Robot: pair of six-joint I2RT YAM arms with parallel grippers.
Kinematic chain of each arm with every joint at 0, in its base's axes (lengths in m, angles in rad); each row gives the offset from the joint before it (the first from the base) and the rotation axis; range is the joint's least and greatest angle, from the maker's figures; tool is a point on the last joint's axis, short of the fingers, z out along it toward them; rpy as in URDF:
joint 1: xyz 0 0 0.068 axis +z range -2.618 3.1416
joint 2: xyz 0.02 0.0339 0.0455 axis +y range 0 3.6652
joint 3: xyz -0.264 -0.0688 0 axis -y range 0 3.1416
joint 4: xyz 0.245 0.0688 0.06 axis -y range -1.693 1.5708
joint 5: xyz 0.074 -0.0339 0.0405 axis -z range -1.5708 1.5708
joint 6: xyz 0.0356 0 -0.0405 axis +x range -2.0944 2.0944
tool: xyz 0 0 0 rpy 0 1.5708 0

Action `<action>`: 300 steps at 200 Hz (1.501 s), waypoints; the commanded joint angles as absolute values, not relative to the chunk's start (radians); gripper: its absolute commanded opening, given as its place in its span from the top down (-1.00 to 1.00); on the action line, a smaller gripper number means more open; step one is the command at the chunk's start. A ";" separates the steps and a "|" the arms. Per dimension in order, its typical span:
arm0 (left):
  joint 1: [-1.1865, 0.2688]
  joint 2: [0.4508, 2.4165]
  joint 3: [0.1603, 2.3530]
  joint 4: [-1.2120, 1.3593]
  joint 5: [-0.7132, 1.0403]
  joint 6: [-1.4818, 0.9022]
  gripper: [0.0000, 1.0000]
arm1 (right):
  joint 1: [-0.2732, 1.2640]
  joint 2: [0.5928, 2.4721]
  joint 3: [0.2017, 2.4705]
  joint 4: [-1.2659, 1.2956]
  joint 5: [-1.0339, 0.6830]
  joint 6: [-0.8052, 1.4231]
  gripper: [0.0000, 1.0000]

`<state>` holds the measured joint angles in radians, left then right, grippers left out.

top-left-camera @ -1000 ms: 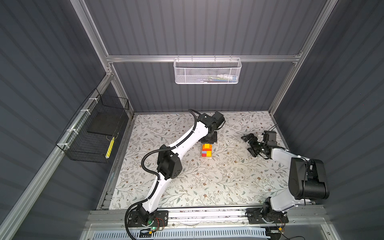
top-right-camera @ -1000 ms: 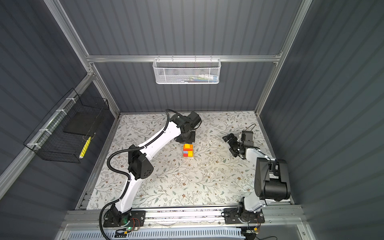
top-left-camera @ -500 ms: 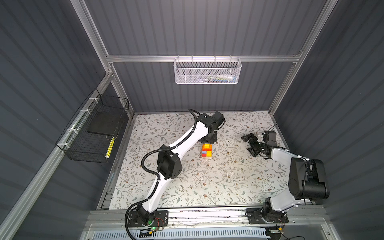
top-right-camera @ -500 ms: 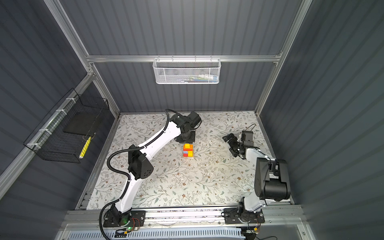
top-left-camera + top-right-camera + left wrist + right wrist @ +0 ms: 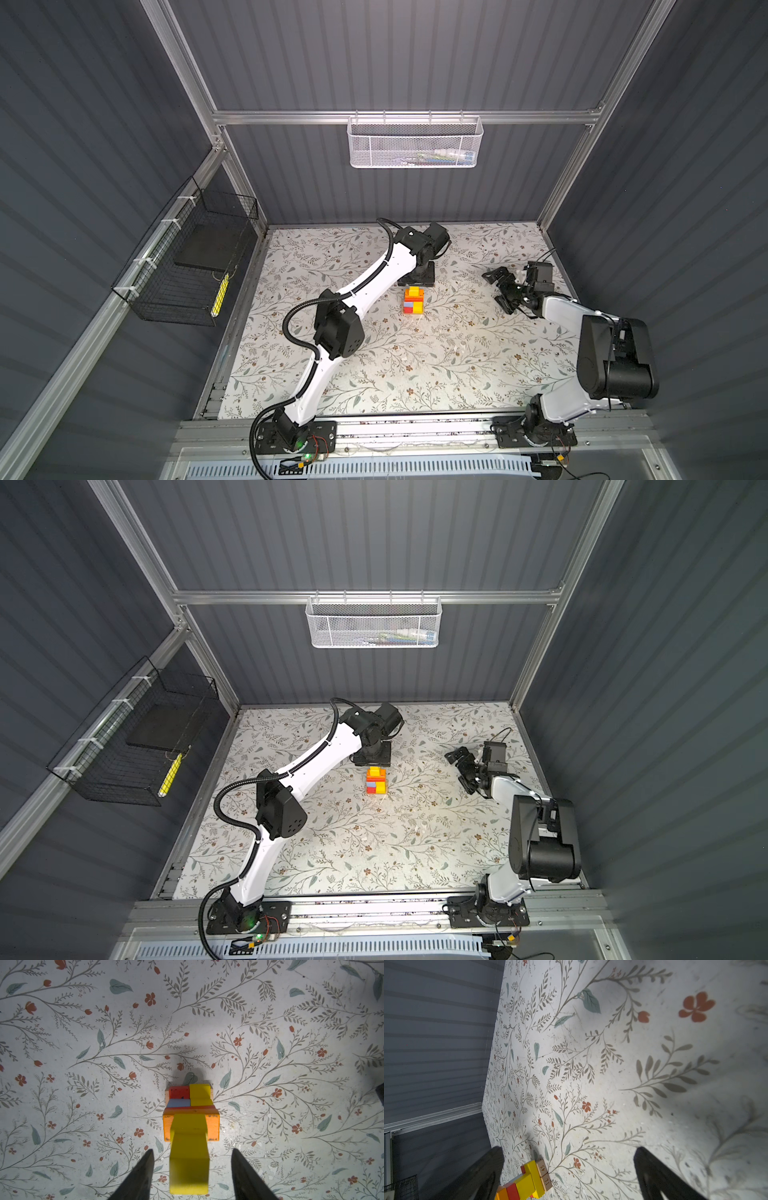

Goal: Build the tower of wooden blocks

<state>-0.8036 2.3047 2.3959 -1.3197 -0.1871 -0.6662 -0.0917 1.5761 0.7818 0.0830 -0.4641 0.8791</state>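
Tower [image 5: 413, 300] of small painted wooden blocks stands upright on the floral-print mat [image 5: 415, 374], slightly below frame centre in both top views [image 5: 376, 780]. Layers seen in the left wrist view [image 5: 191, 1109]: a tan base edge, then red, light-blue and yellow pieces, a red-orange brick and an orange brick. A yellow wooden block [image 5: 189, 1153] sits on top.

Left gripper [image 5: 415, 276] sits directly above the tower in the top-view frame, pointing down at the mat. In the left wrist view the left gripper [image 5: 192, 1149] has its jaws spread at a middling width. The dark fingers [image 5: 141, 1174] flank the yellow wooden block with a strip of mat showing on each side. No contact with it.

Right gripper [image 5: 500, 291] lies low at the right side of the mat, well apart from the tower. Its jaws stand wide; in the right wrist view [image 5: 569, 1152] mat and part of the tower show between them. In that view the tower [image 5: 527, 1182] is at the lower left. Two tan wooden bricks [image 5: 544, 1176] at its base carry printed numbers.
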 commanded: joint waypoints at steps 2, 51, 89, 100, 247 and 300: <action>-0.798 2.255 2.385 -1.312 -0.193 -0.673 -0.33 | -0.090 1.583 0.802 0.083 -0.465 0.871 -0.98; -0.798 2.174 2.344 -1.272 -0.199 -0.663 -0.99 | -0.090 1.587 0.802 0.080 -0.462 0.870 -0.98; -0.796 2.120 2.330 -1.272 -0.224 -0.640 -0.99 | -0.090 1.586 0.806 0.071 -0.457 0.867 -0.98; -0.794 2.098 2.330 -1.270 -0.229 -0.627 -0.99 | -0.090 1.580 0.810 0.061 -0.453 0.870 -0.99; -0.458 1.294 1.393 -0.673 -0.572 -0.408 -0.99 | -0.087 1.272 0.880 -0.263 -0.187 0.729 -0.98; -0.278 1.266 1.096 -0.410 -0.606 -0.371 -0.99 | -0.087 1.048 0.862 -0.323 0.016 0.528 -0.99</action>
<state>-0.3405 1.2652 1.2091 -0.5884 -0.5743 -0.4103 -0.0914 1.1202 0.8516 -0.2642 -0.1020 0.6670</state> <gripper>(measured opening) 0.997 0.992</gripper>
